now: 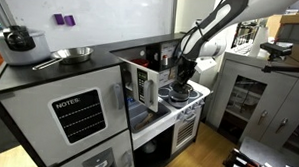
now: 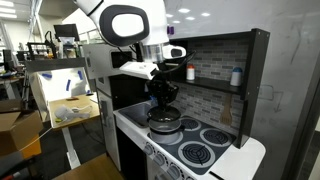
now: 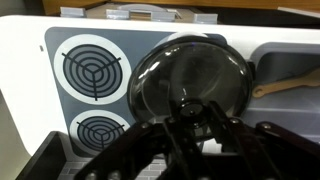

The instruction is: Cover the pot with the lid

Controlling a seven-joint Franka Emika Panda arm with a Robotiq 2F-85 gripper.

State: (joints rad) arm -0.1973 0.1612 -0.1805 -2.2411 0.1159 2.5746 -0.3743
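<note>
The lid [image 3: 190, 70], a round smoky black dome with a small dark knob, fills the middle of the wrist view over a stove burner. It hides the pot there. In both exterior views the pot [image 2: 165, 126] [image 1: 179, 93] stands on the toy stove with the lid at its top; I cannot tell whether the lid rests fully on it. My gripper [image 3: 193, 118] is straight above it, also seen from outside [image 2: 163, 100] [image 1: 182, 77]. Its fingers sit on either side of the lid's knob and appear shut on it.
Two bare burners [image 3: 90, 67] [image 3: 98, 130] lie beside the pot. A wooden spoon [image 3: 290, 82] lies in the toy sink. A larger frying pan [image 1: 72, 55] and a silvery pot [image 1: 18, 37] stand on the high counter. A shelf with bottles [image 2: 236, 76] hangs behind the stove.
</note>
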